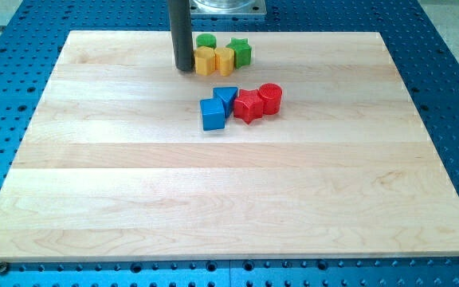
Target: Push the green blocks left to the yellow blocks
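Two yellow blocks sit side by side near the view's top centre: the left yellow block [205, 60] and the right yellow block [225, 60]. A green round block [206, 41] stands just above the left yellow block, touching it. A green star-like block [241, 52] touches the right yellow block on its right. My tip [185, 68] is the lower end of the dark rod, right beside the left edge of the left yellow block.
Below the cluster lie a blue cube [212, 114], a second blue block [226, 98], a red star-like block [248, 105] and a red cylinder [270, 98], bunched together. The wooden board [94, 199] lies on a blue perforated table.
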